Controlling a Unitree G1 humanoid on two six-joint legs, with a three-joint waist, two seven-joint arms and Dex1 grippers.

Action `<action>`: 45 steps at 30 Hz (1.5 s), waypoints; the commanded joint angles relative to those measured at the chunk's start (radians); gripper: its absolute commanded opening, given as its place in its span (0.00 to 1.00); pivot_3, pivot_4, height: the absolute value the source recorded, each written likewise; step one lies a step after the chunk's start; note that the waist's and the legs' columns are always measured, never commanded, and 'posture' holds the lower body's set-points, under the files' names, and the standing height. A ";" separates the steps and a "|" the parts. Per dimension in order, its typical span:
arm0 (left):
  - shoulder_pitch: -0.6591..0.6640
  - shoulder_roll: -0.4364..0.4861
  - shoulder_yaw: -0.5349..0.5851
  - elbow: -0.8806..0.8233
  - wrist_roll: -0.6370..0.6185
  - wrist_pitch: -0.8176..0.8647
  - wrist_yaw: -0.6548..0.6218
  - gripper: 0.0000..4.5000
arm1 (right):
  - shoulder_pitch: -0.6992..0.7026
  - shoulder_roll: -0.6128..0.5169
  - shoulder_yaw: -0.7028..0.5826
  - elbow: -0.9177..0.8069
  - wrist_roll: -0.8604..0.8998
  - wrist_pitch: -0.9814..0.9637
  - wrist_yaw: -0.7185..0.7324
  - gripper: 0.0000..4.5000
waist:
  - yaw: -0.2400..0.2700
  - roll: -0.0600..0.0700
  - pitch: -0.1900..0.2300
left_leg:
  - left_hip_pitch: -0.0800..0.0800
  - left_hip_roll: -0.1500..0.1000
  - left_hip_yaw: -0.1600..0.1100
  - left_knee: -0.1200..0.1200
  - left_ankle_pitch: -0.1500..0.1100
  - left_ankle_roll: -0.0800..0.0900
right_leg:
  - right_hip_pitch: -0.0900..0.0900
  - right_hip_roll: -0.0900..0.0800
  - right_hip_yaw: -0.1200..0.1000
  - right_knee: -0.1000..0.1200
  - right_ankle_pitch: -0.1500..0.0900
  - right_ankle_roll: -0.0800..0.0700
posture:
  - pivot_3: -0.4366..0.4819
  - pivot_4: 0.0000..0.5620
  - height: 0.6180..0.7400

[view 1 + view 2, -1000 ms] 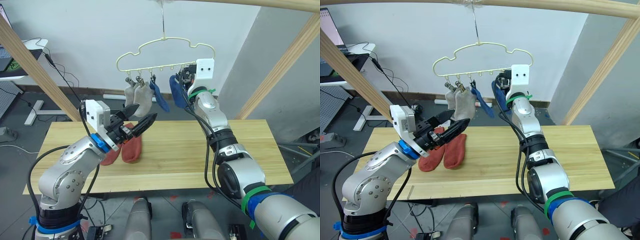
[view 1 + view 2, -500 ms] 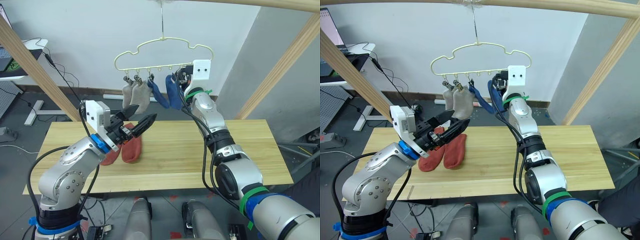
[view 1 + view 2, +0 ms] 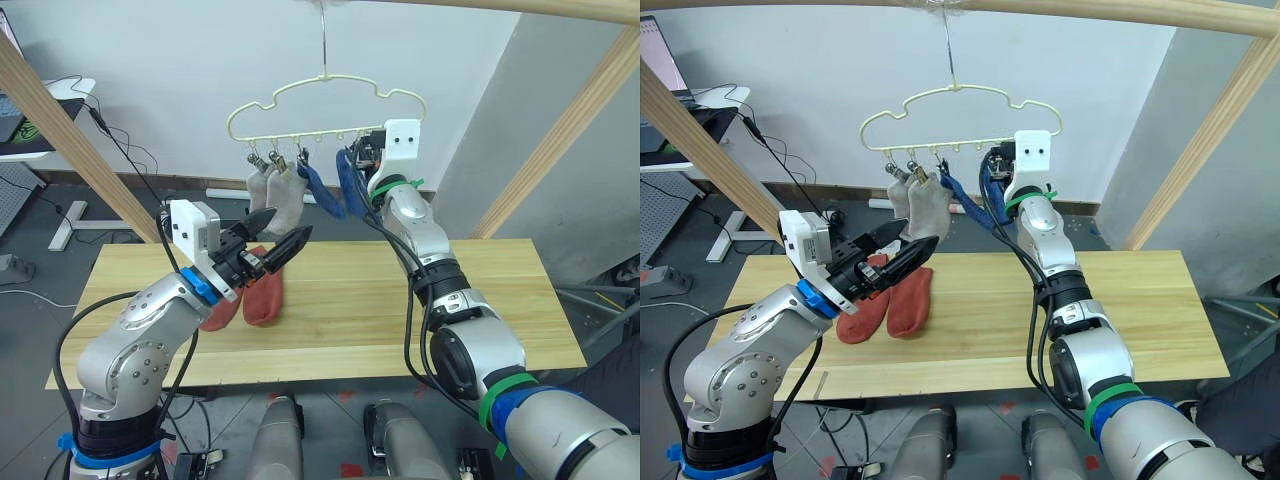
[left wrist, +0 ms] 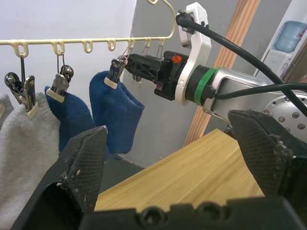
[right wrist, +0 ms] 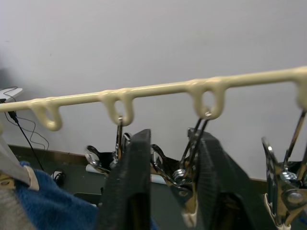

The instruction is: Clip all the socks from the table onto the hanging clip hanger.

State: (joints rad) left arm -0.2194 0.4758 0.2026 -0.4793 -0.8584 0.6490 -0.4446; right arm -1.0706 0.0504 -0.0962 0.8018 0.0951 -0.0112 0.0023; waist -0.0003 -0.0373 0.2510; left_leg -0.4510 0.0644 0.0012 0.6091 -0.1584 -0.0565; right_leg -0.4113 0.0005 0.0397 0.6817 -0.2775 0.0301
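- Up at the clip hanger [image 3: 320,134], right gripper [image 3: 358,160] against the clip carrying the second blue sock [image 4: 117,112]; whether clamped on that clip or loose cannot be told.
- Risk one: drawing away with the clip only half closed on the cuff. Would let the sock slide out and drop to the table [image 3: 400,300] or past its far edge.
- Risk two: tugging sideways on leaving. Hangs from one thin hook, so likely to swing or tip, and could shake the first blue sock [image 3: 322,195] or the two grey socks [image 3: 275,195] just beside it.
- Risk three: snagging a neighbouring empty clip, since these dangle close together along the bar.
- Lower down, left gripper [image 3: 294,222] with jaws spread wide and holding nothing, hovering above the two rust-red socks [image 3: 262,298], which lie side by side, touching, on the far left part of the table.
- Risk four: closing on both red socks at once because of that contact. Would lift a pair where one clip takes one.
- Risk five: raising the left arm while the right is at the bar. Could bump the hanging grey socks, directly above and behind it.
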 commanded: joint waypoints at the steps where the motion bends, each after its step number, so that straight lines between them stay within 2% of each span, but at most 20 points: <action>1: -0.010 -0.004 -0.001 -0.047 -0.014 -0.003 0.007 1.00 | -0.018 -0.001 -0.003 -0.030 0.008 -0.017 0.015 0.07 | 0.000 0.000 0.000 | 0.000 0.000 0.000 0.000 0.000 0.000 | 0.000 0.000 0.000 0.000 0.000 0.000 | 0.58 0.40 1.00; 3: -0.008 -0.002 -0.004 -0.045 -0.006 -0.002 0.009 1.00 | -0.014 -0.006 -0.005 -0.036 0.012 -0.013 0.018 0.00 | 0.000 0.000 0.000 | 0.000 0.000 0.000 0.000 0.000 0.000 | 0.000 0.000 0.000 0.000 0.000 0.000 | 0.58 0.41 1.00; 7: 0.003 0.020 -0.034 0.015 0.096 -0.029 0.009 1.00 | 0.021 -0.033 -0.020 -0.092 0.046 0.036 0.073 0.00 | 0.000 0.000 0.000 | 0.000 0.000 0.000 0.000 0.000 0.000 | 0.000 0.000 0.000 0.000 0.000 0.000 | 0.57 0.42 1.00; 12: 0.012 0.023 -0.063 0.190 0.264 -0.130 -0.002 1.00 | 0.085 -0.080 -0.027 -0.177 0.090 0.129 0.146 0.00 | -0.001 0.001 0.001 | 0.000 0.000 0.000 0.000 0.000 0.000 | 0.000 0.000 0.000 0.000 0.000 0.000 | 0.55 0.44 1.00; 17: -0.016 0.015 -0.056 0.271 0.308 -0.182 -0.041 1.00 | 0.111 -0.111 -0.018 -0.227 0.094 0.175 0.170 0.00 | 0.000 0.001 0.001 | 0.000 0.000 0.000 0.000 0.000 0.000 | 0.000 0.000 0.000 0.000 0.000 0.000 | 0.53 0.45 1.00; 20: -0.011 -0.004 -0.058 0.255 0.302 -0.179 -0.049 1.00 | 0.122 -0.119 -0.010 -0.245 0.091 0.186 0.190 0.22 | 0.001 0.001 0.001 | 0.000 0.000 0.001 0.000 0.000 0.000 | 0.000 -0.001 0.000 -0.001 0.000 0.000 | 0.53 0.45 1.00; 25: 0.009 -0.028 -0.052 0.224 0.306 -0.177 -0.048 1.00 | 0.178 -0.140 0.003 -0.323 0.089 0.220 0.213 0.65 | -0.001 0.002 0.001 | 0.000 0.000 0.001 -0.001 0.000 0.000 | 0.000 -0.001 0.000 -0.001 0.000 0.000 | 0.55 0.45 1.00; 29: 0.048 -0.027 -0.035 0.193 0.299 -0.170 -0.051 1.00 | 0.285 -0.158 0.027 -0.495 0.106 0.317 0.251 0.96 | -0.001 0.002 0.001 | 0.000 0.000 0.001 -0.002 0.000 0.000 | -0.001 -0.001 0.001 -0.001 0.000 0.000 | 0.55 0.43 1.00; 30: 0.057 -0.026 -0.031 0.187 0.297 -0.169 -0.052 1.00 | 0.310 -0.162 0.031 -0.539 0.111 0.343 0.257 1.00 | -0.001 0.002 0.001 | 0.000 0.000 0.001 -0.002 0.000 0.000 | -0.001 -0.001 0.000 -0.001 0.000 0.000 | 0.55 0.43 1.00; 34: 0.107 -0.008 -0.009 0.168 0.291 -0.162 -0.072 1.00 | 0.431 -0.192 0.052 -0.747 0.132 0.468 0.285 1.00 | -0.001 0.002 0.001 | 0.000 0.000 0.001 -0.002 0.000 0.000 | -0.001 -0.001 0.000 -0.001 0.000 0.000 | 0.56 0.43 1.00; 38: 0.161 0.020 0.000 0.172 0.299 -0.166 -0.106 1.00 | 0.618 -0.280 0.090 -0.964 0.155 0.572 0.355 1.00 | 0.000 0.002 0.001 | 0.000 0.000 0.001 -0.002 0.000 0.000 | 0.000 -0.001 0.000 -0.001 -0.001 0.000 | 0.55 0.41 1.00; 45: 0.201 0.020 -0.019 0.234 0.385 -0.206 -0.091 1.00 | 0.827 -0.350 0.065 -1.105 0.151 0.610 0.350 1.00 | 0.000 0.002 0.001 | 0.001 0.000 0.001 -0.001 0.000 0.000 | 0.000 -0.001 0.001 -0.001 -0.003 0.004 | 0.55 0.39 1.00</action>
State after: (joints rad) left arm -0.0282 0.4918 0.1903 -0.2361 -0.4980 0.4716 -0.5351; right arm -0.2522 -0.2924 -0.0088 -0.2393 0.2394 0.6022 0.3543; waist -0.0006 -0.0356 0.2523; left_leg -0.4503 0.0643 0.0028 0.6083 -0.1584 -0.0561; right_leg -0.4115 -0.0007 0.0414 0.6802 -0.2806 0.0343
